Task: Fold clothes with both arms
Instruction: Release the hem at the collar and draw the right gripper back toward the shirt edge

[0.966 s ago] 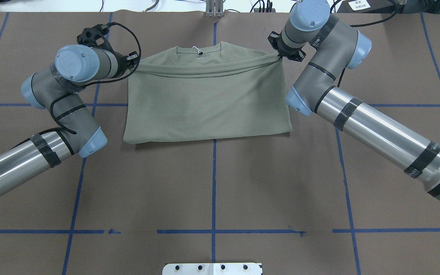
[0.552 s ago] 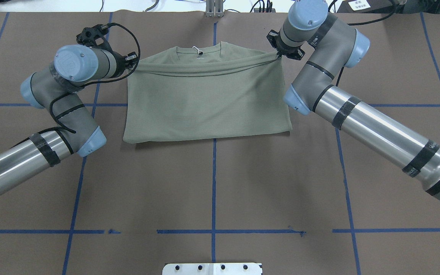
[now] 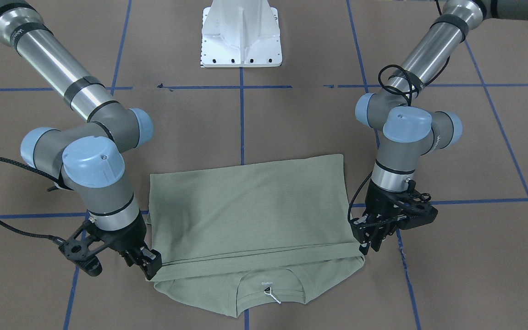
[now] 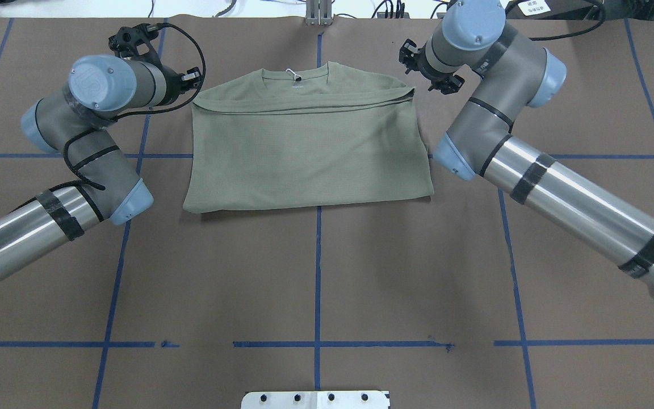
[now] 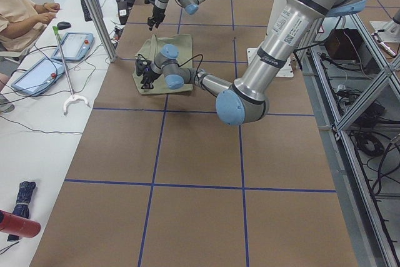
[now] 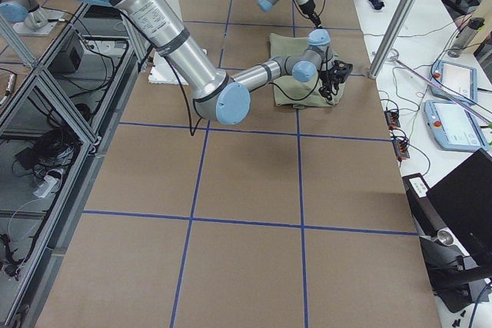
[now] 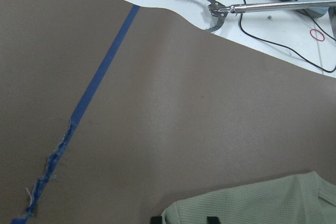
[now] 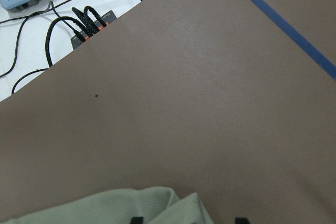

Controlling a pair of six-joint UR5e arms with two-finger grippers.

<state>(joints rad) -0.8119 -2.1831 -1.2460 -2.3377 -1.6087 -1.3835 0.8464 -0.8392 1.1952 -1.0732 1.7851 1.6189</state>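
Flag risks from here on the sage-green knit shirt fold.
1. Both open, the left gripper and right gripper sit at the corners of the folded layer of the sage-green knit shirt; withdrawing could snag the knit and drag the fold.
2. The folded edge lies slightly slanted across the chest, so the next fold may skew.

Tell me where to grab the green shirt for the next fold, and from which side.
Probably the shirt at its two robot-side corners on the fold line, left pincer and right pincer each coming in low from its own outer side: it lies flat, doubled there, with bare table beside both edges.
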